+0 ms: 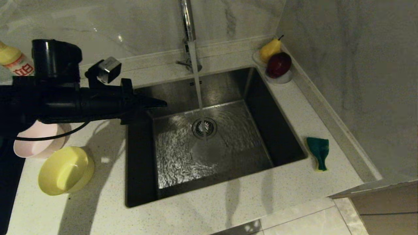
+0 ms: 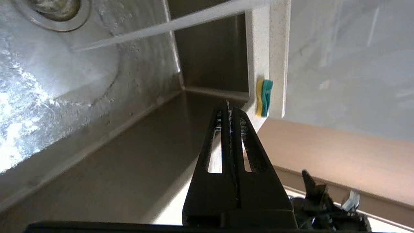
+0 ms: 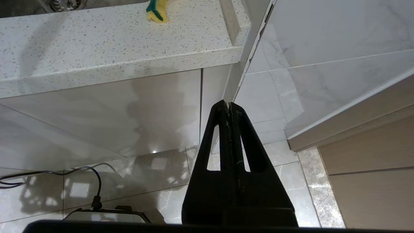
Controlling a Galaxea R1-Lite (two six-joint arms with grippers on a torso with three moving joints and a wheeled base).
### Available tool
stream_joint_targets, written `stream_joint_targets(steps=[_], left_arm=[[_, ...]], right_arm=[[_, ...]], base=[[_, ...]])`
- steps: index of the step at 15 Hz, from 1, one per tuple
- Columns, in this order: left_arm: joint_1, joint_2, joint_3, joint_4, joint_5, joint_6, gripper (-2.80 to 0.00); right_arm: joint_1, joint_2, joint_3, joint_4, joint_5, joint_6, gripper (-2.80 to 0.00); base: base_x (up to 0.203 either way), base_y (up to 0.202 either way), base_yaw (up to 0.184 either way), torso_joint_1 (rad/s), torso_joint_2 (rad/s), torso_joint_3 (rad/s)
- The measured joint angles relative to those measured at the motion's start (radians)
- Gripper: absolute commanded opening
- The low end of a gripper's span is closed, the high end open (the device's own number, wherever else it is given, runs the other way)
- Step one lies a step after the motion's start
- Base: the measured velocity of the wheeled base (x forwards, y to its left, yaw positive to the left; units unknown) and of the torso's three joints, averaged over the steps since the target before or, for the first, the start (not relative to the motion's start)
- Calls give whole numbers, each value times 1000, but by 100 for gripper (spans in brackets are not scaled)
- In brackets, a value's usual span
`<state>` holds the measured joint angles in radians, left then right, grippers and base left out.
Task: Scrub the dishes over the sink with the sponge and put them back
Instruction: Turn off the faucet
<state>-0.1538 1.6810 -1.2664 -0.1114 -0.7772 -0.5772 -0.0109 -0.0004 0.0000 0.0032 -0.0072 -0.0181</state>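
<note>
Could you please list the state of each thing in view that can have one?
Tap: running into the sink.
Sponge: on the counter, untouched.
Yellow bowl: upright, empty.
Pink bowl: on the counter, partly hidden.
Left gripper: shut, empty, at the sink's edge.
Right gripper: shut, empty, below the counter.

My left arm [image 1: 65, 101] fills the upper left of the head frame: matte black, tubular, topped by a black cylindrical housing and a small silver-faced block; a thin black cable loops beneath it; the left gripper [image 1: 161, 103] tapers to a point. In both wrist frames I see black wedge-shaped fingers [image 2: 226, 155] with long slots, lower centre.
</note>
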Motion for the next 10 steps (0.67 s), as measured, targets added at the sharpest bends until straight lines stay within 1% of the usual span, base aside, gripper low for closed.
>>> stream_joint_targets(steps=[2, 4, 6, 9, 10], left_arm=[[-13, 47, -9, -59, 2, -33, -280], [-17, 84, -13, -130, 6, -81, -280], [-18, 121, -21, -229, 16, -156, -280], [-19, 170, -31, -389, 81, -251, -280], [-19, 185, -36, -444, 89, -284, -280]], right_arm=[[0, 0, 0, 0, 0, 0, -280], [0, 0, 0, 0, 0, 0, -280], [0, 0, 0, 0, 0, 0, -280], [0, 0, 0, 0, 0, 0, -280], [0, 0, 0, 0, 0, 0, -280]], base=[[0, 0, 0, 0, 0, 0], [0, 0, 0, 0, 0, 0], [0, 0, 0, 0, 0, 0], [0, 0, 0, 0, 0, 0], [0, 0, 0, 0, 0, 0]])
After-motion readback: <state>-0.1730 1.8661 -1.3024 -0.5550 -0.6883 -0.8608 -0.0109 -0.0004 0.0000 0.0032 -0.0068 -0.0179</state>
